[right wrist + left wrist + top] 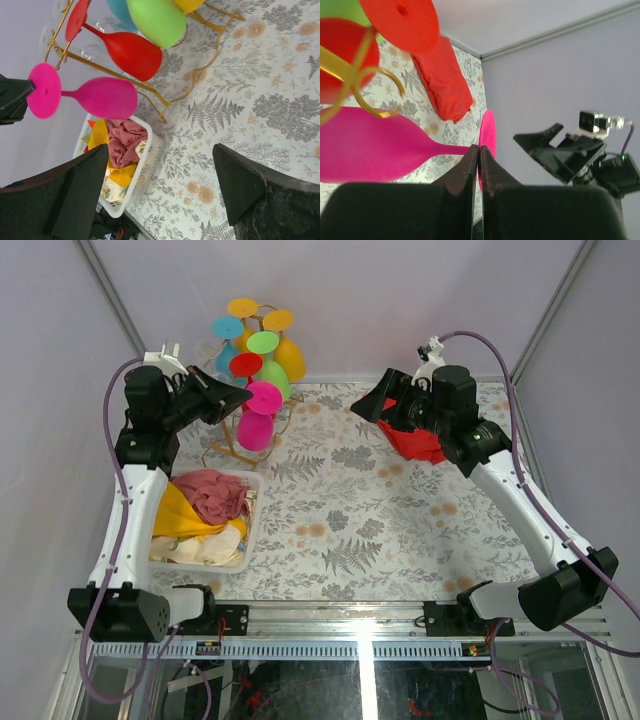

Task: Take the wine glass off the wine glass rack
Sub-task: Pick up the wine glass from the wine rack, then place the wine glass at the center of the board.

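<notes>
The magenta wine glass hangs bowl-down and tilted at the front of the gold wire wine glass rack. My left gripper is shut on the rim of its round foot, seen edge-on between the jaws. A gold scroll hook curls just above the bowl; I cannot tell whether glass and rack touch. My right gripper stands open and holds nothing, well to the right of the rack, above the flowered cloth.
Red, green, yellow and blue glasses hang on the rack behind. A white basket of cloths stands at the front left. A red cloth lies under the right arm. Walls close the back and sides.
</notes>
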Robot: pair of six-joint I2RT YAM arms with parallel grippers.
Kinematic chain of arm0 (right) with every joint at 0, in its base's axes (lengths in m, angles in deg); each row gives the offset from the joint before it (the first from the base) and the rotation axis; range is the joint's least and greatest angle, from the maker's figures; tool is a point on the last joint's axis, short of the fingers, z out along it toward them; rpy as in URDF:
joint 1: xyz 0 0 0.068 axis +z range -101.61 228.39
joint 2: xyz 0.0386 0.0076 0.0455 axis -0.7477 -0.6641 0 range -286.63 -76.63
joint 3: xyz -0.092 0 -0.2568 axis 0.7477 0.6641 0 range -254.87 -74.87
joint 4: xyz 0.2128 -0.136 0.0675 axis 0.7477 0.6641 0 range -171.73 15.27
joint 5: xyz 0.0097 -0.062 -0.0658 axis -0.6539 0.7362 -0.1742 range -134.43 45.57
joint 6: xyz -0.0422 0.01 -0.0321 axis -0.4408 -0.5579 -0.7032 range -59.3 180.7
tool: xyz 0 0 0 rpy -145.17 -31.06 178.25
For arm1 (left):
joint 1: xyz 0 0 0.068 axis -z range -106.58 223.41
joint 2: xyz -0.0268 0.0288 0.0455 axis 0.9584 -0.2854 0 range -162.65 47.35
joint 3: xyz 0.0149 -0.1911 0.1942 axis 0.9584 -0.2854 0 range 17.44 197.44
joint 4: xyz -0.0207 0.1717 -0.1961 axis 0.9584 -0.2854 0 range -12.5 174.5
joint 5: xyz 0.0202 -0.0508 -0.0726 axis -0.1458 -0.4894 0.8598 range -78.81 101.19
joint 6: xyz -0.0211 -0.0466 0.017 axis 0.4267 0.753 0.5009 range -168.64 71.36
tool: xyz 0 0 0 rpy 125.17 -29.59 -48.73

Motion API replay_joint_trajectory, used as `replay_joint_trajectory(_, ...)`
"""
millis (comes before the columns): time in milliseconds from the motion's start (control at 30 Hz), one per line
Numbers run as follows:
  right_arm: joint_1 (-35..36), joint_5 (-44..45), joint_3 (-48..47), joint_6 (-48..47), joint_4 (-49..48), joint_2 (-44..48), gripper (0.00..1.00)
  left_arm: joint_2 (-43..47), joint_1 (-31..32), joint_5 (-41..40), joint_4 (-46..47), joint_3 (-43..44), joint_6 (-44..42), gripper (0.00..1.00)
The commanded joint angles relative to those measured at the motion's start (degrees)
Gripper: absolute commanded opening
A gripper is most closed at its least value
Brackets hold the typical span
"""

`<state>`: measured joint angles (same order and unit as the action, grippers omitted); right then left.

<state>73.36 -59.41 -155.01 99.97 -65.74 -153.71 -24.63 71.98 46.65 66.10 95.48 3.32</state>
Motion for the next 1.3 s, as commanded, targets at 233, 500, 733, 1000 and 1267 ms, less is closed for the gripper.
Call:
replay_joint_trajectory(233,0.4,-22.1,8.8,5.6,-22.3,3.5,0.91,10.8,9.1,3.2,5.5,-9.2,-6.9,0.00)
replay_joint_trajectory(500,0.5,-37.4,18.0,15.1,-35.5,6.7,0.89,18.4,16.9,-0.1,12.9,-19.6,-6.6,0.00)
replay_joint_trajectory(733,0.7,-41.3,21.5,12.8,-33.6,10.0,0.88,19.7,26.8,-6.8,14.5,-22.3,-7.7,0.00)
replay_joint_trajectory(1000,2.5,-45.9,17.9,9.1,-28.1,7.8,0.86,17.1,33.5,-9.5,19.0,-23.0,-7.1,0.00)
replay_joint_trajectory(1267,4.0,-45.1,16.1,3.1,-20.0,7.4,0.85,16.4,35.3,-11.1,20.3,-23.2,-6.8,0.00)
